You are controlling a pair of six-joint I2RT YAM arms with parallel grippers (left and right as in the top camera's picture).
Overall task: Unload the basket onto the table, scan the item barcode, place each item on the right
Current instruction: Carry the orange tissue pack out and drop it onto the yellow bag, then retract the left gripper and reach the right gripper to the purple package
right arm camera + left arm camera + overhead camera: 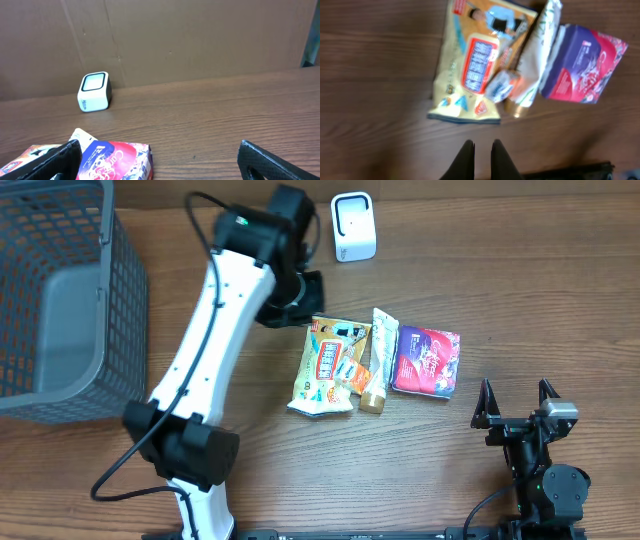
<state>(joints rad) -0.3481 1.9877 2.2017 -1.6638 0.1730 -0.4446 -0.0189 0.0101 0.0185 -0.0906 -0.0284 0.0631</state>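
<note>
Three items lie side by side mid-table: a yellow snack bag [325, 370] [467, 65], a cream tube [378, 360] [535, 60] and a purple-red box [425, 360] [582, 65] [117, 160]. A small packet [502, 85] rests on the bag beside the tube. The white barcode scanner [353, 227] [94, 91] stands at the back. My left gripper [300, 295] [482, 145] hovers just behind the bag, shut and holding nothing. My right gripper [516, 395] [159, 147] hangs well above the table at the front right, open and empty, right of the box.
A grey mesh basket [125, 300] takes up the left side of the table. A brown cardboard wall stands behind the scanner in the right wrist view. Bare wood lies between the items and my right gripper.
</note>
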